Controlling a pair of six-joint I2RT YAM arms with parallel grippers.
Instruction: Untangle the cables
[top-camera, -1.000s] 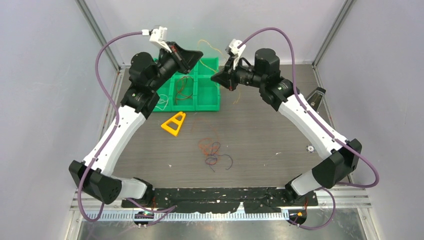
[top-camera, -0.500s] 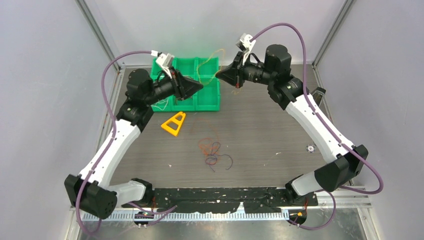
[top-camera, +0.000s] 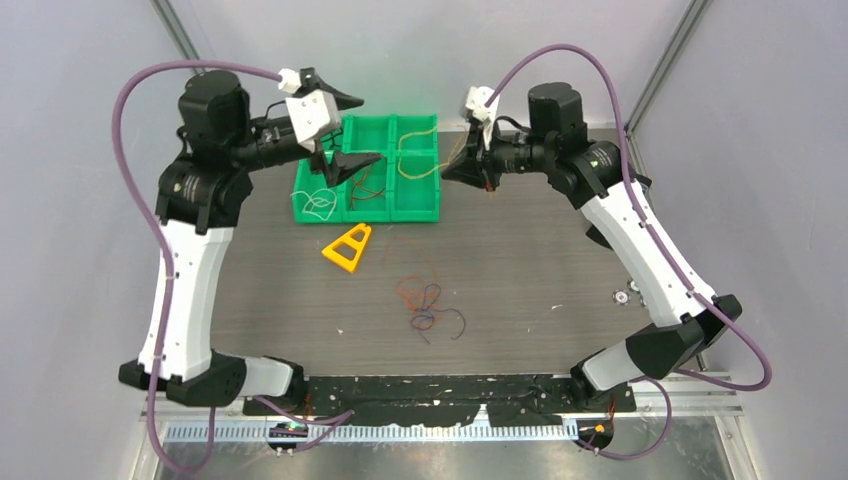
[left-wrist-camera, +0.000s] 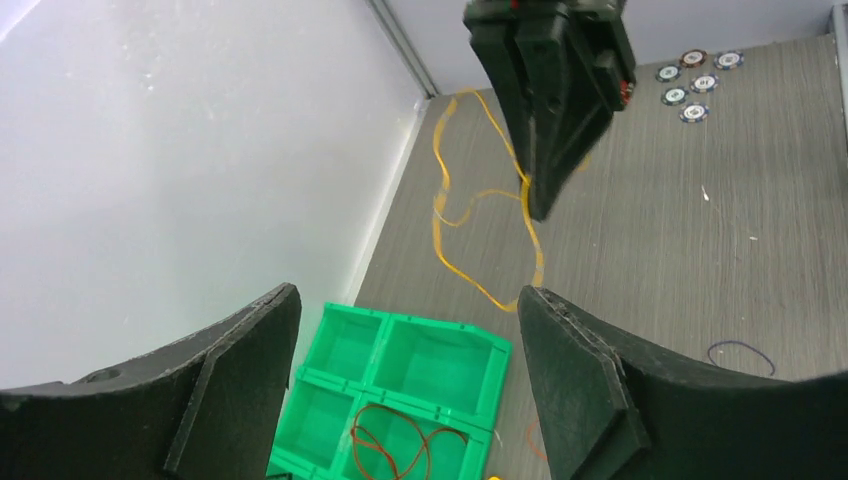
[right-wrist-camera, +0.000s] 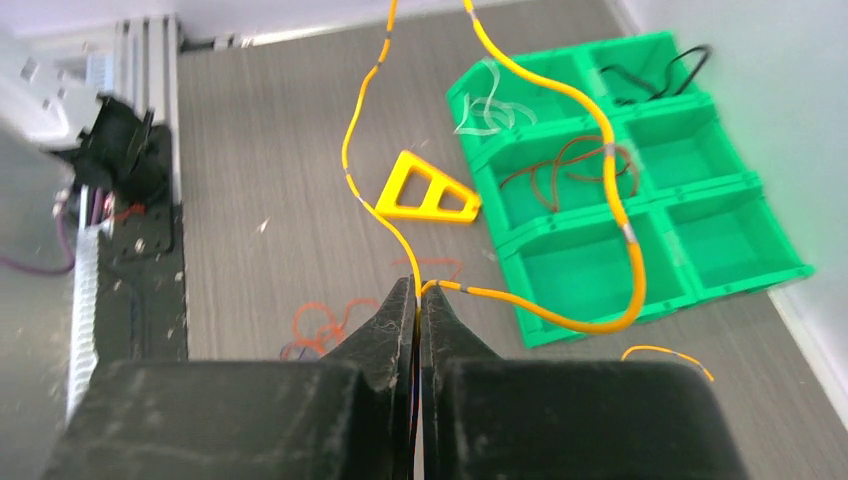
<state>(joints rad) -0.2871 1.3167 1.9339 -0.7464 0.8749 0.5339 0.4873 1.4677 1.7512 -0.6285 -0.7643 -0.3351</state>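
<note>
R gripper (right-wrist-camera: 417, 285) pinches yellow cable (right-wrist-camera: 612, 190) above green bin (right-wrist-camera: 690, 298); L gripper (left-wrist-camera: 407, 295) spread wide, empty.

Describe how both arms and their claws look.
Both arms match: the left arm and the right arm have white link shells with black joint housings. A thick purple hose loops along each. Each wrist carries a white bracket, and the left claw and right claw are black tapered wedges.
</note>
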